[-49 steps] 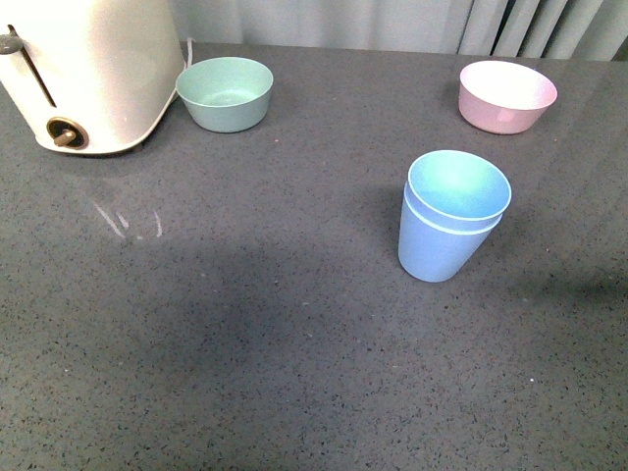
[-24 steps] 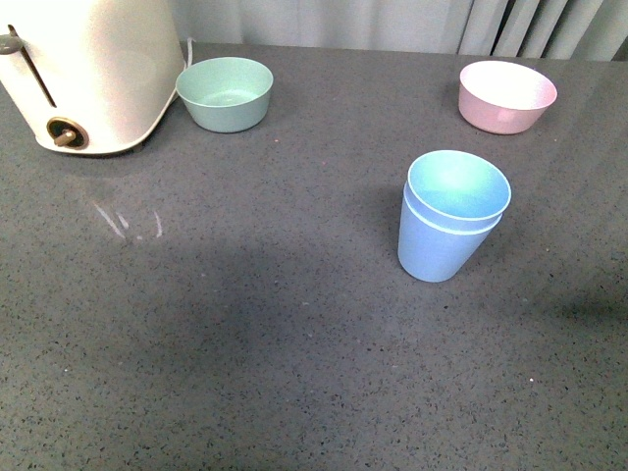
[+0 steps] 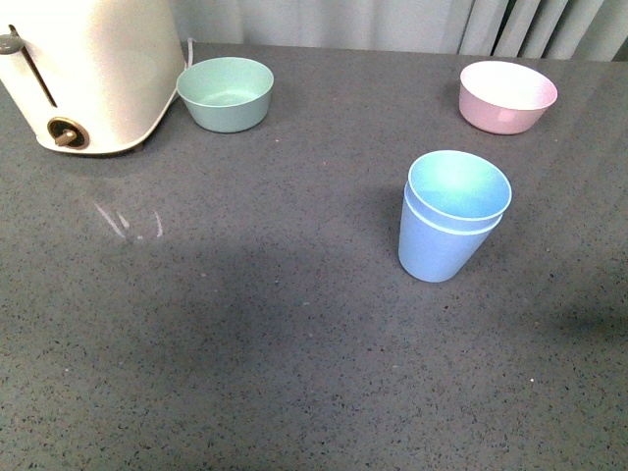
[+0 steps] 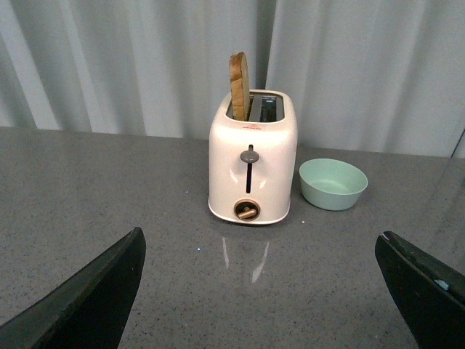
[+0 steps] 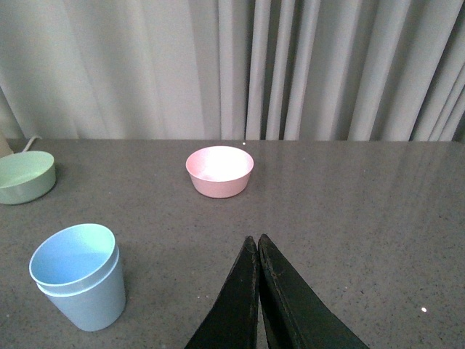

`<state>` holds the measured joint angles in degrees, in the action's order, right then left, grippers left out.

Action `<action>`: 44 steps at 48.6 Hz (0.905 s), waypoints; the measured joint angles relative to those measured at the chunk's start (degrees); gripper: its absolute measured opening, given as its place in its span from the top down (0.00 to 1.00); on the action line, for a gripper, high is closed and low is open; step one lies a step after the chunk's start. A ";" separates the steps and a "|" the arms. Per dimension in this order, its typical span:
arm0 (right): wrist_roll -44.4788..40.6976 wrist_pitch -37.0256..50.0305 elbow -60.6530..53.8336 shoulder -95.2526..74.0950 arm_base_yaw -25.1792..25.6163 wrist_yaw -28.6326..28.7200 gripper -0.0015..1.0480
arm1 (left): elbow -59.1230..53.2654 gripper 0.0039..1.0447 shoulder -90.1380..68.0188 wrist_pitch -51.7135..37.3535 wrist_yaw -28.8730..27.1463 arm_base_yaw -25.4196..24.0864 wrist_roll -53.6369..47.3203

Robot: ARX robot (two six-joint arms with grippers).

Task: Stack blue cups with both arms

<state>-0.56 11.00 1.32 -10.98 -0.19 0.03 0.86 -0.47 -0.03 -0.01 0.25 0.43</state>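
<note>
- Cups [image 3: 451, 218] already nested, one inside the other, upright on the grey counter [image 3: 294, 373], right of centre in front view; also seen in right wrist view [image 5: 78, 278].
- Inner cup's rim sits a little above the outer rim; stack looks seated and straight, so stacking looks done.
- Pink bowl [image 3: 506, 95] behind the cups, well apart; green bowl [image 3: 225, 92] far left, next to toaster [image 3: 86, 69]. Toaster has a bread slice [image 4: 239, 86] standing in one slot.
- Neither arm shows in front view.
- Left gripper [image 4: 265, 291]: jaws spread wide, nothing between them, aimed at toaster, nowhere near the cups.
- Right gripper [image 5: 259, 291]: fingers pressed together, gripping nothing; cups off to one side, apart from it.
- Handling guess: thin matte plastic, light, stiff enough but walls would flex under a hard squeeze; empty, so easy to tip or slide on the smooth counter.
- Taper means a grip low on the wall could slip up; better to clamp across the upper wall just under the rim.
- Lifting by the inner rim only may pull the cups apart; grip the outer cup.
</note>
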 joint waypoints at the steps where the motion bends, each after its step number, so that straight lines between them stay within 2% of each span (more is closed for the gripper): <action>1: 0.00 -0.26 0.00 0.28 0.00 0.00 0.98 | 0.00 0.08 0.00 0.00 0.00 0.00 0.00; 4: 0.00 -1.49 0.02 1.49 0.00 -0.02 0.98 | 0.00 0.08 0.00 0.00 0.00 0.00 0.00; 8: 0.00 -10.01 0.02 8.24 0.00 -0.15 0.98 | 0.00 0.08 0.00 0.00 -0.02 0.00 0.00; 17: -0.04 -10.88 0.02 10.56 0.00 -0.02 0.97 | 0.00 0.08 0.00 0.00 0.00 0.00 0.00; 31: -0.02 -10.91 0.02 10.62 0.00 -0.02 0.50 | 0.00 0.08 0.00 0.00 0.00 0.00 0.00; 41: 0.00 -10.91 0.02 10.62 0.00 -0.04 0.09 | 0.00 0.08 0.00 0.00 0.00 0.00 0.00; 44: 0.11 -10.91 0.02 10.62 0.00 -0.02 0.08 | 0.00 0.08 0.00 0.00 0.00 0.00 0.00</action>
<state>-0.45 0.10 1.34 -0.36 -0.19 0.01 0.86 -0.47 -0.03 -0.01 0.25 0.43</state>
